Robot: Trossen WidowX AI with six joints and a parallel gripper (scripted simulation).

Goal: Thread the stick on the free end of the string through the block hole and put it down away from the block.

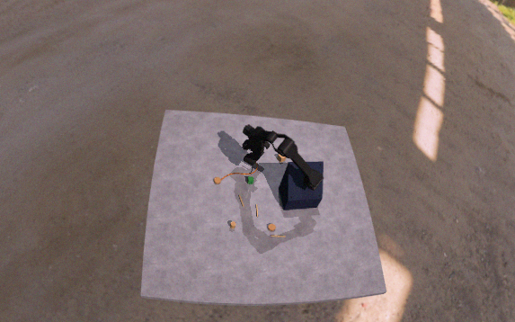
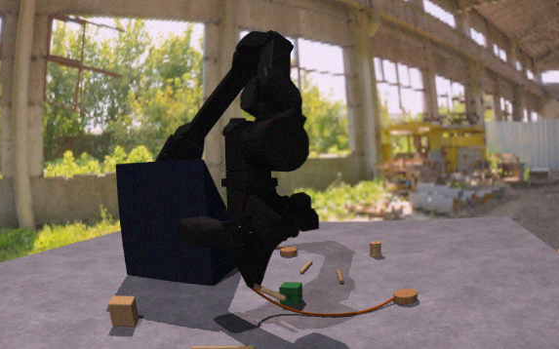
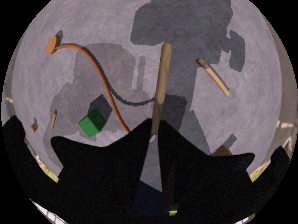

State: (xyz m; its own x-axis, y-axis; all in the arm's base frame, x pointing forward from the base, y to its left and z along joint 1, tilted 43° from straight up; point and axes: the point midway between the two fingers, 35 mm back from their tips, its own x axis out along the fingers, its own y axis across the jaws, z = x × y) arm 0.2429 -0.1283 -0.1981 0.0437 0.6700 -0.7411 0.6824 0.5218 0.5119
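My gripper [image 1: 259, 170] [image 2: 255, 285] [image 3: 154, 123] is shut on the string's stick [image 2: 271, 292] [image 3: 161, 82], gripping it near the end where the string is fixed. The stick slopes slightly down in the exterior view, its free end passing in front of the green block's left edge. The orange string [image 1: 236, 174] [image 2: 330, 315] [image 3: 102, 75] sags from there to the round button [image 1: 217, 181] [image 2: 405, 296] [image 3: 53, 44]. The green block [image 1: 251, 180] [image 2: 291, 292] [image 3: 92, 123] stands on the table, left of the stick in the wrist view. Its hole is not clear.
A wooden cube [image 1: 281, 158] [image 2: 123, 312] stands near the dark blue base [image 1: 304, 195] [image 2: 164, 219]. Loose sticks [image 1: 241, 200] [image 2: 305, 266] [image 3: 214, 77], a small cylinder [image 1: 233, 224] [image 2: 375, 249] and a wooden disc [image 1: 271, 228] [image 2: 288, 252] are on the table.
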